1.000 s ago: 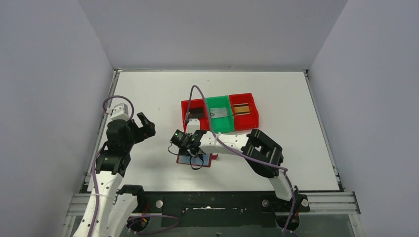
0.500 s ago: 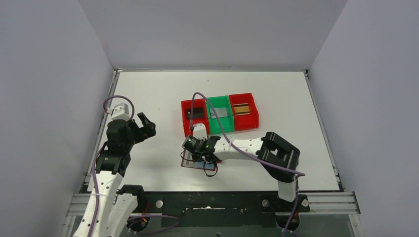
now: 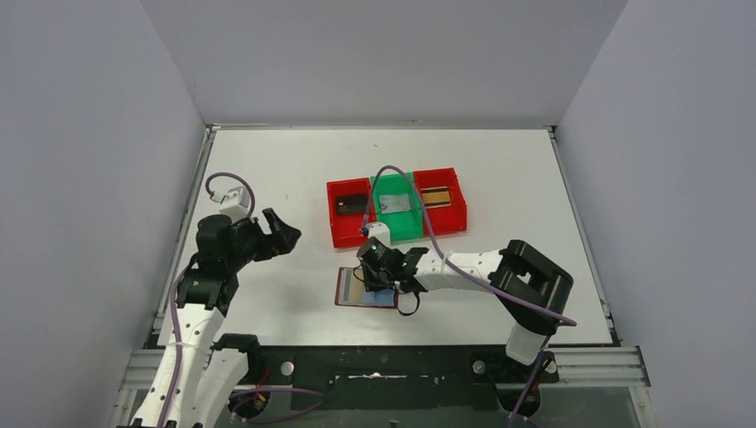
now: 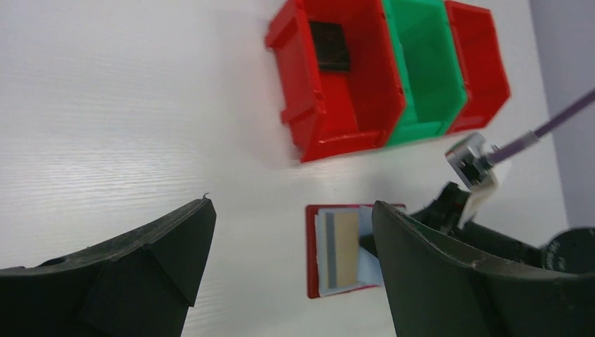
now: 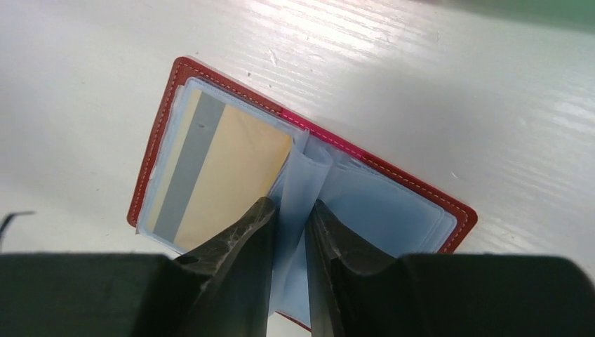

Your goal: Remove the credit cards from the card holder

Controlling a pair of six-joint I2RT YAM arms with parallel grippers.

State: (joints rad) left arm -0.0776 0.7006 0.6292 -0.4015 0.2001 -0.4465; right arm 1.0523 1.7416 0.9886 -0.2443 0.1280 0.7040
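three cards lie out in the bins at the back of the bench (image 3: 267, 169): a dark card (image 3: 351, 204) in the left red bin (image 3: 342, 234), a grey card (image 3: 396, 204) in the green bin (image 3: 398, 230), and a gold card (image 3: 436, 196) in the right red bin (image 3: 456, 214). that sorting suggests most of the job is done.

the card holder (image 5: 393, 200) lies open and flat near the front edge of the bench, just in front of the bins. a striped card (image 5: 231, 168), gold with a grey band, sits tucked in its left-hand pocket. lying flat with the covers spread, the holder keeps that pocket reachable from above.

the right jaws stand over the fold, closed on the middle sleeve (image 5: 309, 172), a pale blue leaf that stands up between them. the pinch looks meant to lift this leaf off the striped card and bare the pocket's mouth; it is not a grip on the card itself.

the left jaws stand wide open and hold nothing. they hang above the bench, well to the left of the holder, probably ready to pin the cover or take the card once it is free.
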